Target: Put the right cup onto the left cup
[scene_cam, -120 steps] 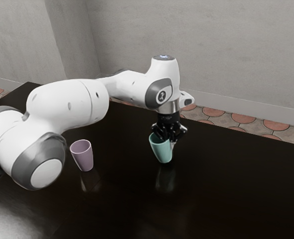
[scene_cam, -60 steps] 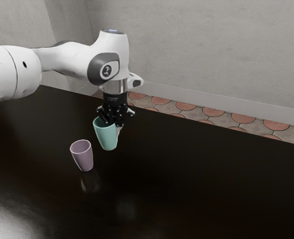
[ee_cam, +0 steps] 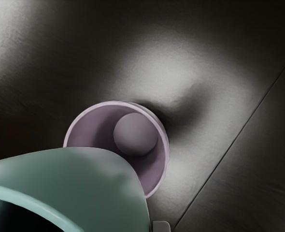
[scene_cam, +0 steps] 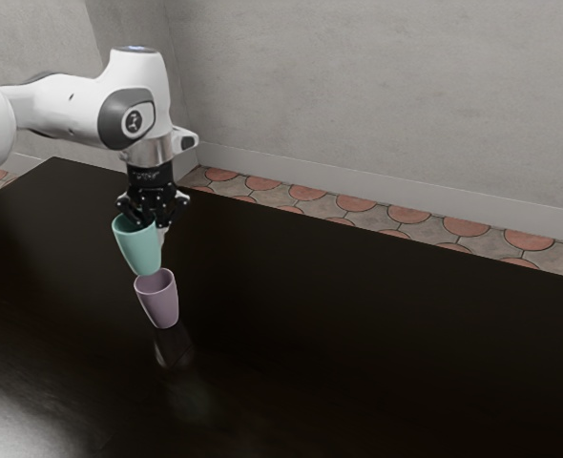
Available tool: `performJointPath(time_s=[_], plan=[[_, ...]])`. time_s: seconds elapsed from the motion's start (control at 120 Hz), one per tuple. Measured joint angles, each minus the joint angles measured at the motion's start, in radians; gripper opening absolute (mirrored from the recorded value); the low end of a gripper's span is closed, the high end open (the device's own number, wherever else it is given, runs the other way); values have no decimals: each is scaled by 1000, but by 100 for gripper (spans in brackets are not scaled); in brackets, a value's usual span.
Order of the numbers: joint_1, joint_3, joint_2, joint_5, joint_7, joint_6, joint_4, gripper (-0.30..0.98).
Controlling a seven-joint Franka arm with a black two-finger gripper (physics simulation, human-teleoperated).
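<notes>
The teal cup is suspended above the mauve cup, beneath the gripper, which is clamped on its wall near the rim. Its long axis is near upright, base leaning slightly toward the exterior view's right. In the wrist view it overlaps part of the mauve cup's mouth, whose inner floor remains exposed; the axes appear offset. Judged next step: centre the base over that mouth, then lower; misalignment could catch the rim. Count: two cups, one gripper, one table supporting the mauve cup.
</notes>
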Motion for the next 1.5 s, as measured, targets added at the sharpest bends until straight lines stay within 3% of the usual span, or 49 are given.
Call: performJointPath(time_s=[1.058,1.283,1.5], plan=[[16,0,84,-51,-32,161,-58,-10],[12,1,76,-60,-33,172,-67,36],[-8,-8,6,-50,-33,146,-34,56]])
